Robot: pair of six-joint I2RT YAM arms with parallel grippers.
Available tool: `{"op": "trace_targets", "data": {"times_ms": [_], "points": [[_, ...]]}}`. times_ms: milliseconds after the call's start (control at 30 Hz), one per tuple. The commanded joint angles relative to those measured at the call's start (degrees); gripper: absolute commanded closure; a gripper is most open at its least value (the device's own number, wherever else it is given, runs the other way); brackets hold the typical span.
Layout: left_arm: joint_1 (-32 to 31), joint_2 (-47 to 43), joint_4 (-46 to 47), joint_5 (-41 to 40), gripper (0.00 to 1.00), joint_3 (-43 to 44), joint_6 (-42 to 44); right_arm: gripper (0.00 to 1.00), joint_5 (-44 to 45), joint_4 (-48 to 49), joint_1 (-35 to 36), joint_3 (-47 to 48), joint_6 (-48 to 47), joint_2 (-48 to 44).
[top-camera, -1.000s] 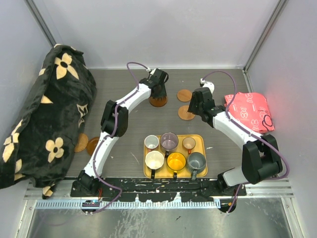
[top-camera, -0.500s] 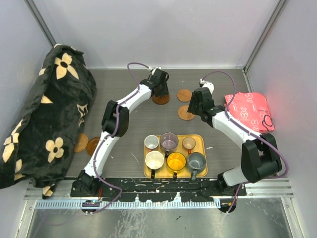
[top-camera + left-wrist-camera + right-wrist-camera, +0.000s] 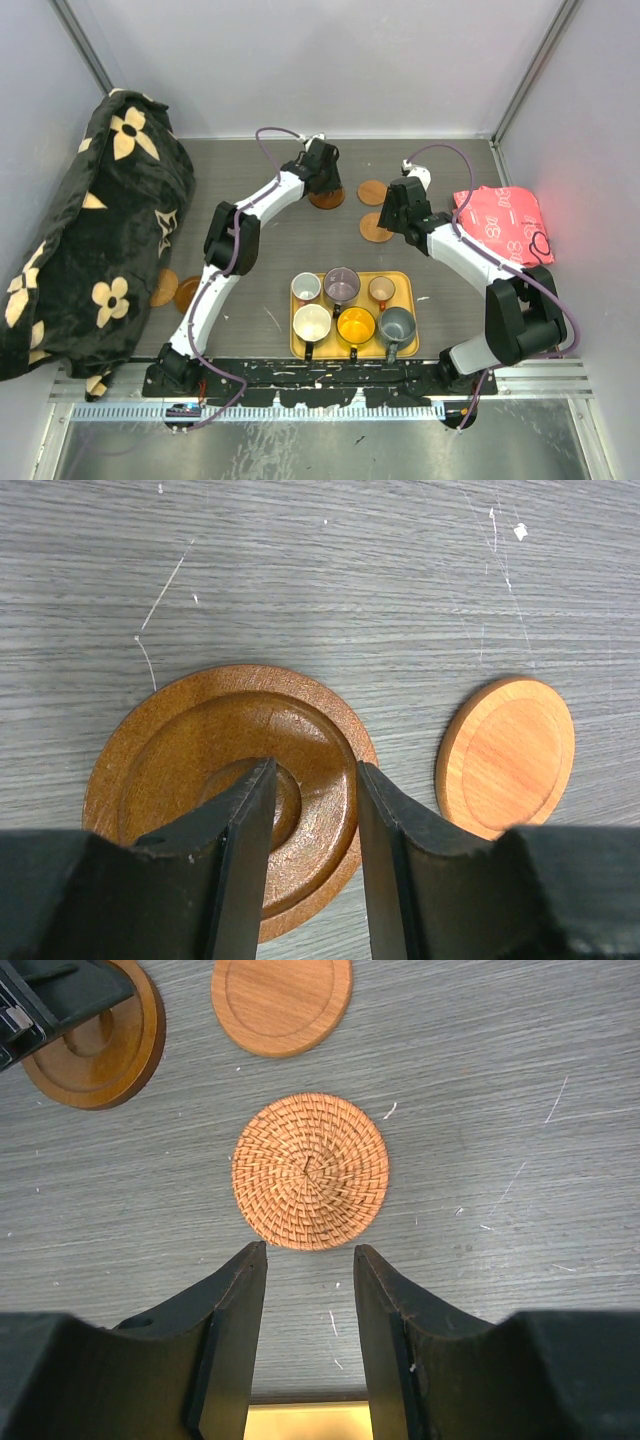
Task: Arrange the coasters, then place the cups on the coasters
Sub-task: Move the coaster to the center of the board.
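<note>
Lying beneath left fingers (image 3: 240, 880): dark coaster (image 3: 180, 750); woven coaster (image 3: 310, 1171) beyond right fingers (image 3: 235, 1350).

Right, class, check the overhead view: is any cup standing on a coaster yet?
No, all six cups stand on the yellow tray, while the coasters lie off it on the table.

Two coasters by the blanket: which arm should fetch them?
Left. Those coasters lie left of the yellow tray, near the left arm's base; the right claw hovers by the woven coaster.
</note>
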Motion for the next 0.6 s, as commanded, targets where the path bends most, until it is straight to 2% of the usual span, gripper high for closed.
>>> {"op": "trace_targets", "data": {"times_ms": [0,433,567], "points": [[0.29,-2.51,0.01,0.79,0.6,-1.77,0.34,0.54,0.05,2.59,-0.27,0.23,0.93,-0.29],[-0.04,-13.03,2.94,0.5,0.6,-9.43,2.57,0.54,-0.3,2.67,-0.27,-0.17,1.0,-1.59],[-0.49,-18.81,4.35,-0.49,0.6,-14.04,4.71,0.54,-0.46,2.67,-0.24,-0.31,1.05,-2.22]]}}
